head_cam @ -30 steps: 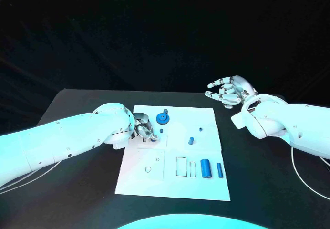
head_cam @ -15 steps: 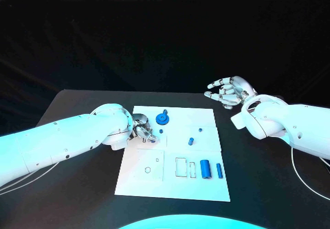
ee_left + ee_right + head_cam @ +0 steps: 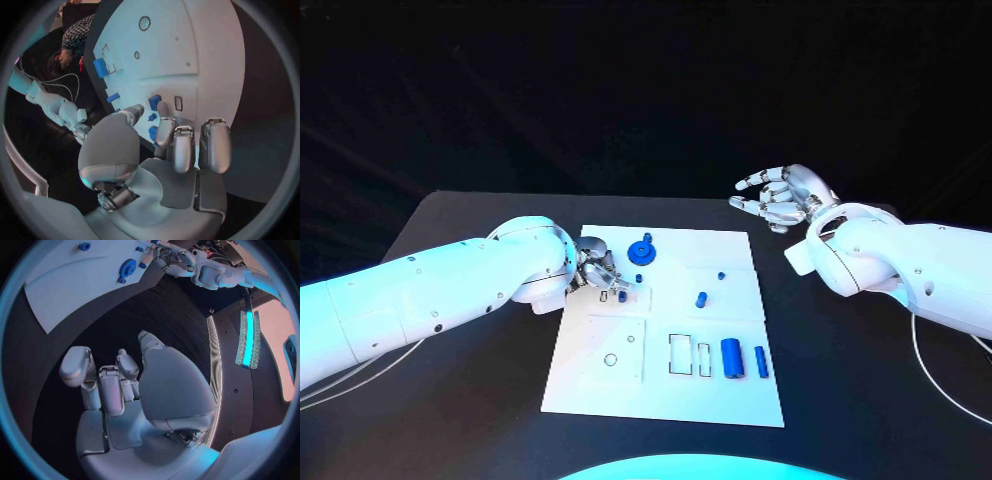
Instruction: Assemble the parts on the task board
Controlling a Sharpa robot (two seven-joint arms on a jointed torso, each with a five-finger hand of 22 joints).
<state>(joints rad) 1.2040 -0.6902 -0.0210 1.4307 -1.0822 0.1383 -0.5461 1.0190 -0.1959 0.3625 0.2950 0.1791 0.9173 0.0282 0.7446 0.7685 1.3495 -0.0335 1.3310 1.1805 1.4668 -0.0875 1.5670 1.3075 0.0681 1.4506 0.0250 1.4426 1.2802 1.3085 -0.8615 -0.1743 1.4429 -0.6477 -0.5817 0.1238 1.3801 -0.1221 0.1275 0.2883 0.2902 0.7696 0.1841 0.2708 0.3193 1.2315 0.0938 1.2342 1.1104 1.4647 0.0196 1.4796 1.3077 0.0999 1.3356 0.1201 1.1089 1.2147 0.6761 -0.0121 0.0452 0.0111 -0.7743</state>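
1. Parts, small and blue, sit on the white board (image 3: pixel 718 390) in the middle of the table (image 3: pixel 473 400) in the head view: a wheel-shaped piece (image 3: pixel 642 249) near its far edge, two cylinders (image 3: pixel 731 355) toward the near right. The left hand (image 3: pixel 599 272) is low over the board's left side, fingers bunched near a small blue piece (image 3: pixel 623 296). The right hand (image 3: pixel 783 196) hangs above the table beyond the board's far right corner, fingers curled loosely apart, holding nothing, likely kept clear.

2. Left wrist view: the fingers (image 3: pixel 181 145) lie side by side, reaching down toward a blue piece (image 3: pixel 154 102) beside a rectangular slot (image 3: pixel 178 103); I cannot tell whether they grip anything.

3. Right wrist view: the fingers (image 3: pixel 103 382) are bent over bare table.
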